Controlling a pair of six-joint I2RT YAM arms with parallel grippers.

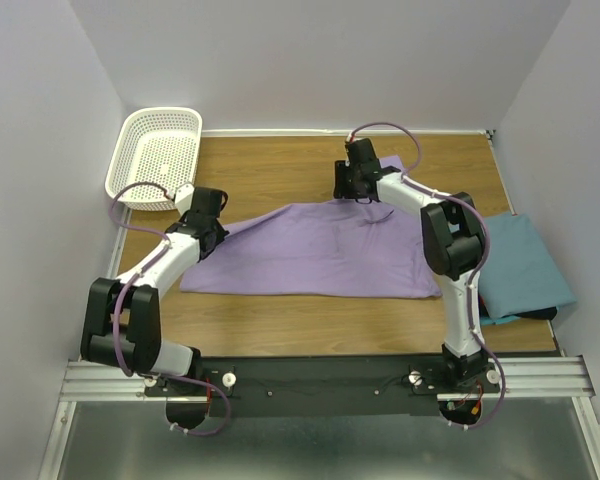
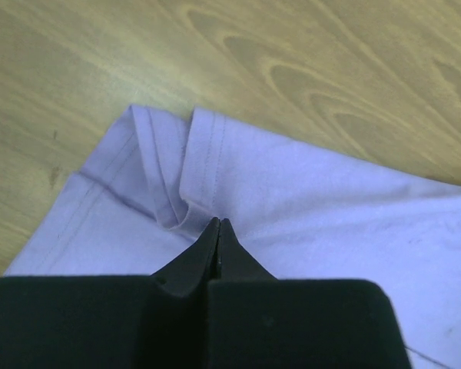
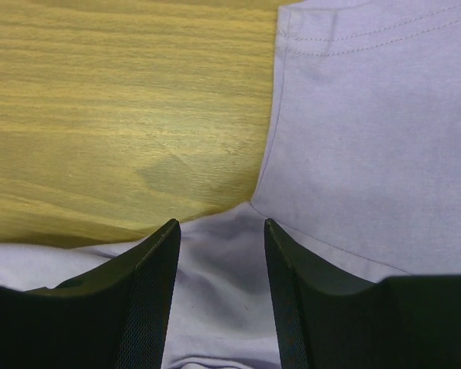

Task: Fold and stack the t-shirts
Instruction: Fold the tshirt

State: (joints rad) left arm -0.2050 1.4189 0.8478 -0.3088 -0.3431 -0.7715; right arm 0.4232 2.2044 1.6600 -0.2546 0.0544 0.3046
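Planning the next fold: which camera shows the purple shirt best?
Top external: the purple shirt lies spread out there, nearly its whole outline visible. Left wrist shows only a bottom hem corner at the shut left gripper; right wrist only a patch of cloth and seam at the open right gripper.

The wood-grain counter carries three things. A lavender t-shirt lies spread across its middle, mostly flat, with a sleeve reaching toward the far right. A teal t-shirt lies folded at the right edge, well apart from a white mesh basket sitting at the far left corner.
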